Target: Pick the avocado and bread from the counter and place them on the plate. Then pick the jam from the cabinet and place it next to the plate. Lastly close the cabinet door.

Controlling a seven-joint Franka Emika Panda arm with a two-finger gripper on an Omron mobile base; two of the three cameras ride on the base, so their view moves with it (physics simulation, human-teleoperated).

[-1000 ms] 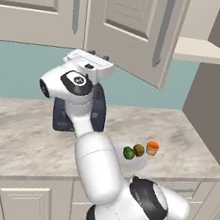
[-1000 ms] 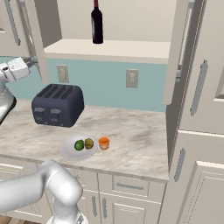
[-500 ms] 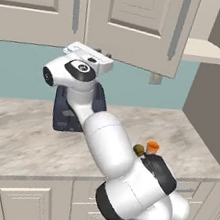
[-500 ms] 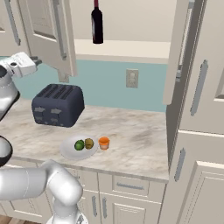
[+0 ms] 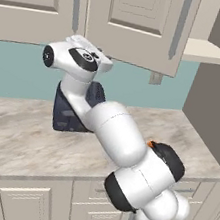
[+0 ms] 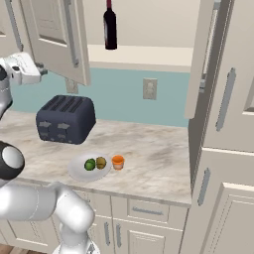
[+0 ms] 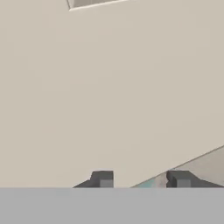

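The tool [image 7: 142,180] has its two dark fingertips [image 7: 102,179] standing well apart, with nothing pinched between them, and in the hand view they sit right up against the flat cream face of the cabinet door [image 7: 109,87], with a sliver of teal wall showing just past the door's lower edge. From the right base view the tool [image 6: 38,70] is raised at the left, next to the lower edge of that half-open door [image 6: 54,34], whose long grey bar handle [image 6: 69,32] runs down its face; from the left base view the white hand [image 5: 83,57] sits below the same door [image 5: 139,23], in front of the dark toaster [image 5: 71,108]. The cabinet [image 6: 149,30] behind the door stands open, with a tall dark wine bottle [image 6: 109,25] upright on its pale shelf. Well below and to the right of the tool, on the surface [image 6: 149,149], lies the white plate [image 6: 77,167] carrying the green avocado [image 6: 89,164] and the brown bread [image 6: 100,161], touching side by side. The orange jam [image 6: 117,161] stands just beside the plate's right rim. The toaster [image 6: 65,119] is behind the plate, between it and the tool. No writing or label can be read on the bottle, the jar or the toaster.
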